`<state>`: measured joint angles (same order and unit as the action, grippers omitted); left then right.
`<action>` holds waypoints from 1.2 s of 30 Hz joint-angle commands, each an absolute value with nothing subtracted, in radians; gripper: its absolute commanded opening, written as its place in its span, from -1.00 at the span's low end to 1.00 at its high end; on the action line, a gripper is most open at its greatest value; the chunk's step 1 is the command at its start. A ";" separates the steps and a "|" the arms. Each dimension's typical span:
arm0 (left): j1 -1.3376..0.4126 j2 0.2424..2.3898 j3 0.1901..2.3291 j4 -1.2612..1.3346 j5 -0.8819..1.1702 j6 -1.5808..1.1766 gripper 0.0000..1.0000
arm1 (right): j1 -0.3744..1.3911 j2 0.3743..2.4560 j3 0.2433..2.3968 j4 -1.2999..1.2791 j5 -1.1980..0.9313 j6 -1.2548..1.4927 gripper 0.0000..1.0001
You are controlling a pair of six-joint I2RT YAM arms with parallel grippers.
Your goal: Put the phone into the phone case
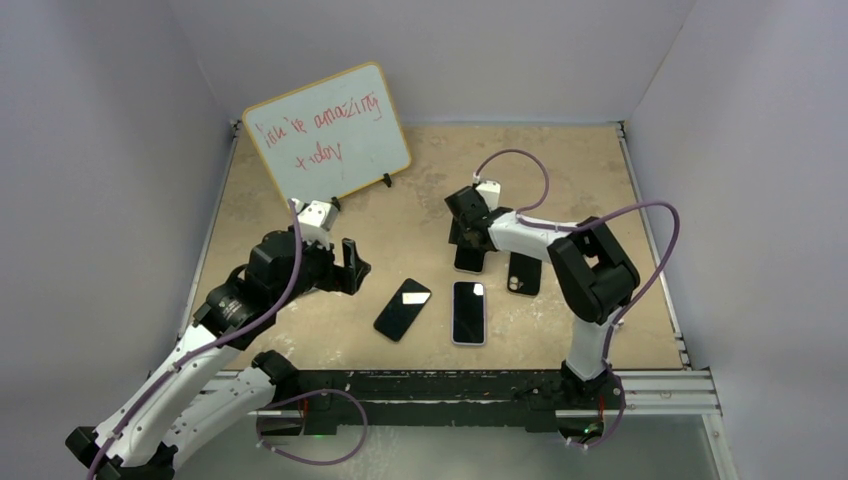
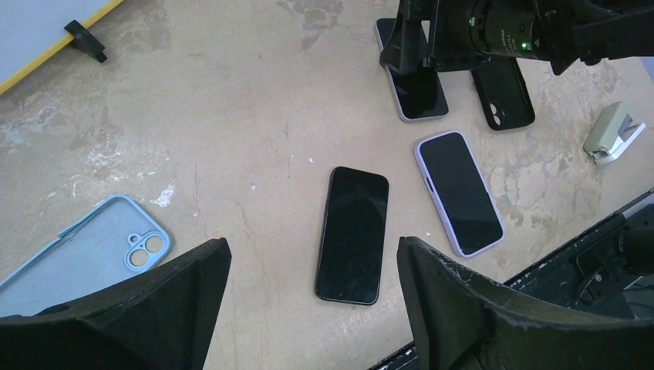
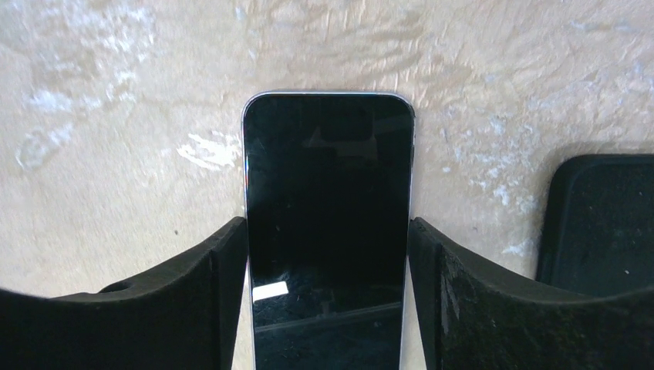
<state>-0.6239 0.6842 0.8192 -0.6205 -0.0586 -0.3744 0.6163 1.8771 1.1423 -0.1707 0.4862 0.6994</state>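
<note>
task is at the start: grab made, nothing seated. your right gripper [image 3: 328,231] is down on the phone [image 3: 327,154] with fingers against both long edges, looks clamped. the phone lies flat, screen up, on the table [image 1: 420,170], just right of centre. the black case [image 3: 605,223] is empty, looks inside-up, just beside the phone at 3 o'clock and not touching it. left to do, my read: lift, carry over the case, line up, press in.

your left gripper [image 2: 312,245] is spread wide, holds nothing, and hovers over the 9 o'clock side. a light blue case [image 2: 92,258] lies empty at 8 o'clock in its wrist view. can't tell which case you want; black is nearer.

also out are a bare black phone [image 2: 352,233] and a phone in a pale case [image 2: 460,193], side by side near 6 o'clock.

the surface is tan, mottled and flat, with white scuffs. pale walls [image 1: 480,50] on three sides, a whiteboard [image 1: 327,130] with red writing propped at 11 o'clock, and a metal rail [image 1: 660,380] along the near edge.
</note>
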 commanded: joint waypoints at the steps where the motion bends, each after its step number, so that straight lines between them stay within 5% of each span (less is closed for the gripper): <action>1: -0.623 0.675 0.823 -0.610 -0.074 -0.383 0.65 | 0.624 1.792 1.122 -0.243 0.459 0.649 -0.19; 17: -0.623 0.667 0.821 -0.609 -0.076 -0.385 0.65 | 0.520 1.519 1.030 -0.399 0.580 0.489 -0.35; 36: -0.624 0.666 0.821 -0.607 -0.071 -0.382 0.65 | 0.387 1.551 0.905 -0.319 0.498 0.382 -0.30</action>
